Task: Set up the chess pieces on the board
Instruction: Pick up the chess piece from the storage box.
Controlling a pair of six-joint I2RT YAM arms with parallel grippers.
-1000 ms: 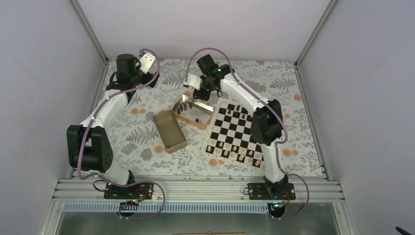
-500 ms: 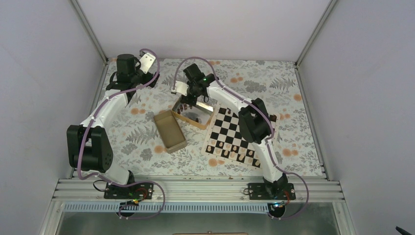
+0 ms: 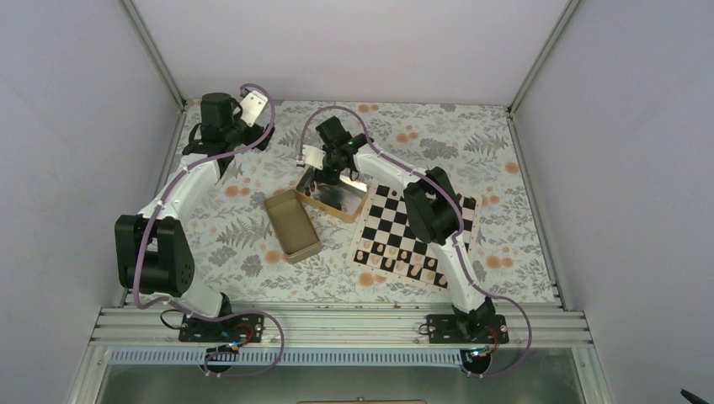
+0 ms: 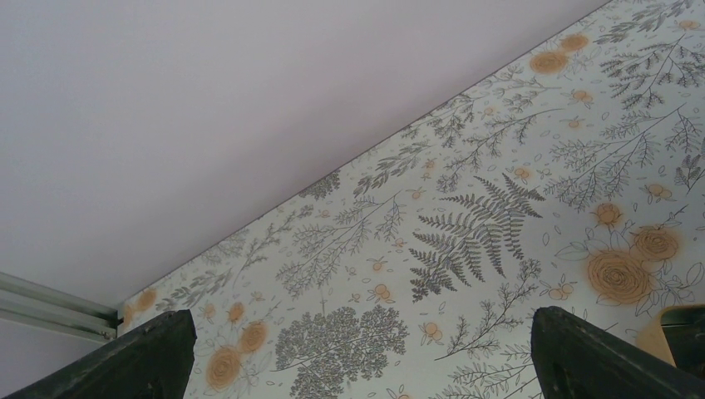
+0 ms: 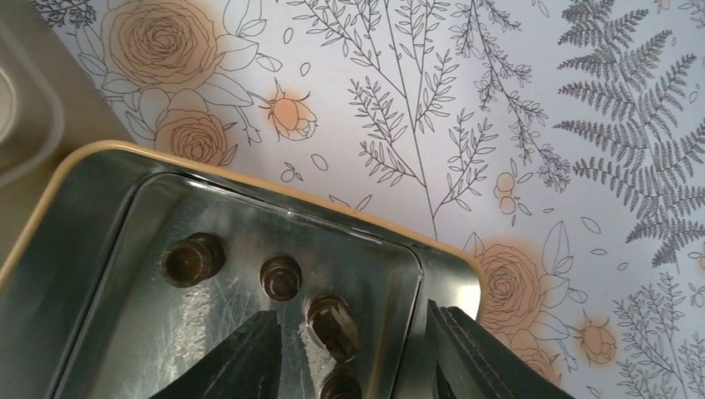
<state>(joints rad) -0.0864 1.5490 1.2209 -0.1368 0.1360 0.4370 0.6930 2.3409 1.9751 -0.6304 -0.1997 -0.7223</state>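
The board (image 3: 402, 225) lies right of centre, with pieces (image 3: 399, 255) standing along its near rows; my right arm hides much of its far side. My right gripper (image 3: 327, 178) hangs over the open golden tin (image 3: 345, 210) left of the board. In the right wrist view the gripper (image 5: 353, 353) is open and empty, its fingertips (image 5: 249, 353) low inside the tin (image 5: 100, 332). Several dark brown chess pieces lie on the tin's floor: one (image 5: 194, 259), another (image 5: 281, 277), and one (image 5: 334, 326) between the jaws. My left gripper (image 4: 357, 366) is open and empty over bare tablecloth at the far left (image 3: 253, 130).
A second golden tin part (image 3: 292, 225) lies left of the open tin, its corner showing in the right wrist view (image 5: 21, 108). The floral tablecloth (image 4: 465, 233) meets the back wall. Side walls enclose the table.
My right gripper has moved slightly left over the open tin and come down into it. The left arm has not moved.
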